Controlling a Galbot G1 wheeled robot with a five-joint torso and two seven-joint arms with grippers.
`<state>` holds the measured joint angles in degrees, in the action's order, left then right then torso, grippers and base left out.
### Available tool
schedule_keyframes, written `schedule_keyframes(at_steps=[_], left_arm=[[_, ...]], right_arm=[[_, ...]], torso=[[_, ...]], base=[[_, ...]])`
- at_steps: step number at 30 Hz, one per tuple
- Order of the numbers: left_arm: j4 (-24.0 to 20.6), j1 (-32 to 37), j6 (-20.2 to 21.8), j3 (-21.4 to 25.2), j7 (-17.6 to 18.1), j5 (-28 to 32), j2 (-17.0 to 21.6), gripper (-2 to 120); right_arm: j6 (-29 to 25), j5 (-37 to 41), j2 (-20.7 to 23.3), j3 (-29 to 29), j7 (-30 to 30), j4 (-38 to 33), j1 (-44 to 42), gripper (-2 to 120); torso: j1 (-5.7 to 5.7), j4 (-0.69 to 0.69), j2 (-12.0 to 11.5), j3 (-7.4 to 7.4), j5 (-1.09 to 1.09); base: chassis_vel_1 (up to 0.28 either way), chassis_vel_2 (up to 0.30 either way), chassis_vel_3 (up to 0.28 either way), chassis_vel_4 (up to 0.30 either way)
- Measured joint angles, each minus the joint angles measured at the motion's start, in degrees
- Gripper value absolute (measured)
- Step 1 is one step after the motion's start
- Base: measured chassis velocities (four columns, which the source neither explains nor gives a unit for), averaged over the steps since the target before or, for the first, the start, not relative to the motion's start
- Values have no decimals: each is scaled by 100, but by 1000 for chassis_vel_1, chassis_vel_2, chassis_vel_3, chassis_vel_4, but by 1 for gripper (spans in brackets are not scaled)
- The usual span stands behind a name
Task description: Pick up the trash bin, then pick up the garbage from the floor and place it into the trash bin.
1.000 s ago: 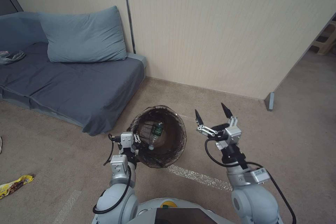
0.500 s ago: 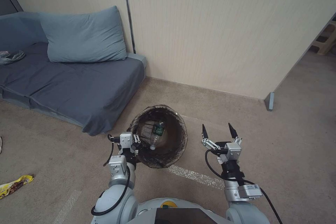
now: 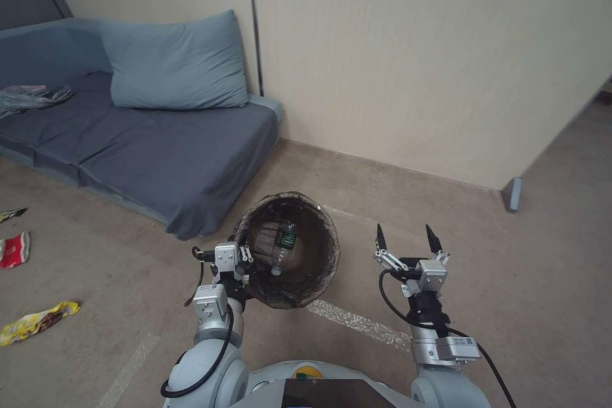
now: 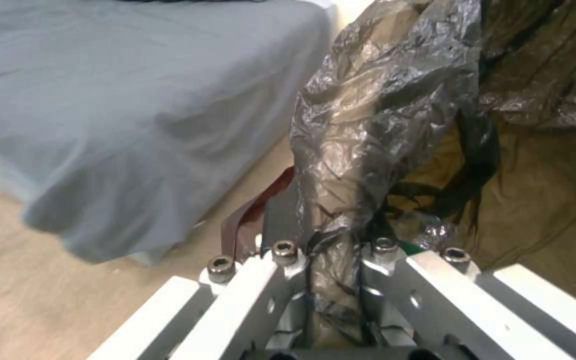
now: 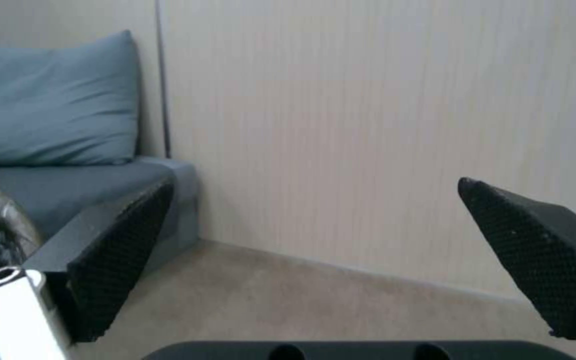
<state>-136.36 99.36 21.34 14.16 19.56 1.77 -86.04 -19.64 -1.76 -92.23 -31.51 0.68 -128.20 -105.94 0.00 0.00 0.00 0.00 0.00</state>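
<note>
Left tool (image 3: 241,259) pinches the bag-covered rim of the small round trash bin lined with a dark brown-black plastic bag (image 3: 299,280), held tilted above the beige carpet floor (image 3: 542,255) just off the grey-blue sofa (image 3: 166,159). Clear green-labelled bottle (image 3: 284,243) lies inside. Right tool (image 3: 408,236) hangs beside the bin, prongs spread, empty. Yellow snack wrapper (image 3: 38,322) and red-white wrapper (image 3: 14,248) lie on floor far left.

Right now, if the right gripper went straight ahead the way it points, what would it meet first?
Nothing near: the open right gripper faces bare floor, then probably the beige wall; depth is unclear.
</note>
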Motion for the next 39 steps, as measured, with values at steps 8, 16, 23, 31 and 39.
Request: schedule_keyframes(at_steps=[8, 16, 23, 31, 39], left_arm=[[-24, 22, 44, 0, 13, 52, -8, 2], [-43, 52, 51, 10, 16, 57, -27, 2], [-27, 36, 49, -13, 15, 51, -81, 2], [-34, 17, 45, -11, 11, 39, -114, 2], [-47, 24, 36, 8, 12, 31, -114, 2]], right_arm=[[-128, -105, 4, 82, -14, -40, -1, 100], [-102, -77, 6, 83, 5, -147, 17, 100], [-142, -8, 7, 105, 89, -198, 41, 100], [-187, -140, 9, 127, 76, -189, 55, 100], [-186, -182, 8, 132, 103, -175, 69, 100]], torso=[[0, 0, 0, 0, 0], [0, 0, 0, 0, 0], [0, 1, 0, 0, 0], [0, 0, 0, 0, 0], [0, 0, 0, 0, 0]], base=[[95, 95, 91, 95], [108, 121, 116, 132], [125, 132, 129, 123], [125, 123, 125, 125], [123, 124, 121, 128]])
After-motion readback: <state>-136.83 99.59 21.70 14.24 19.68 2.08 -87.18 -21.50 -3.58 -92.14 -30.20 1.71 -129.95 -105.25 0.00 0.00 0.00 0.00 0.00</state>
